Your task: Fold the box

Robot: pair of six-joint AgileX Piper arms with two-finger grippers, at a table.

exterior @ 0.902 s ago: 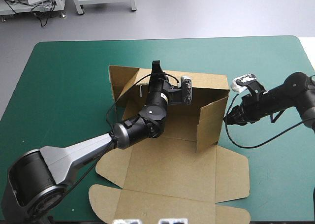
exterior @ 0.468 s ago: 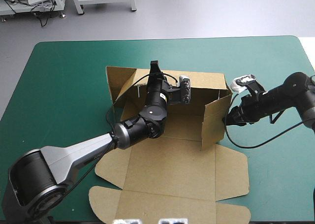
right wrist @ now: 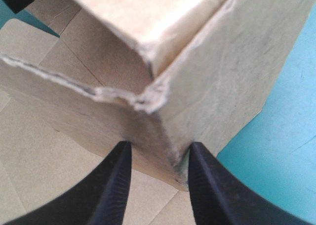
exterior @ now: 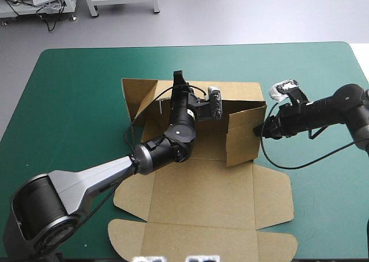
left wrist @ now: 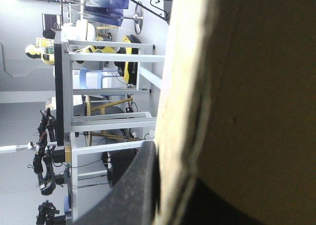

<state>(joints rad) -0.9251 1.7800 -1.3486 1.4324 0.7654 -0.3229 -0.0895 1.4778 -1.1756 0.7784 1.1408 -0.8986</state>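
A half-formed brown box (exterior: 202, 193) sits near the middle of the teal-green table (exterior: 75, 89), its far wall (exterior: 242, 92) and right-hand wall (exterior: 242, 138) standing while the lid panel and its flaps lie flat toward the near edge. The left arm reaches across the box floor, its left gripper (exterior: 180, 80) at the top edge of the far wall near its middle. In the left wrist view, one black finger (left wrist: 138, 185) presses against the outer face of the board (left wrist: 256, 111), while the other finger shows dimly on the board's other side (the grip reads as closed on the wall). The right gripper (exterior: 259, 129) meets the box from the right, at the upright corner of the right-hand wall. Its two black fingers (right wrist: 116, 180) straddle that ragged corner (right wrist: 163, 101), still part open, not yet pinching the board between them.
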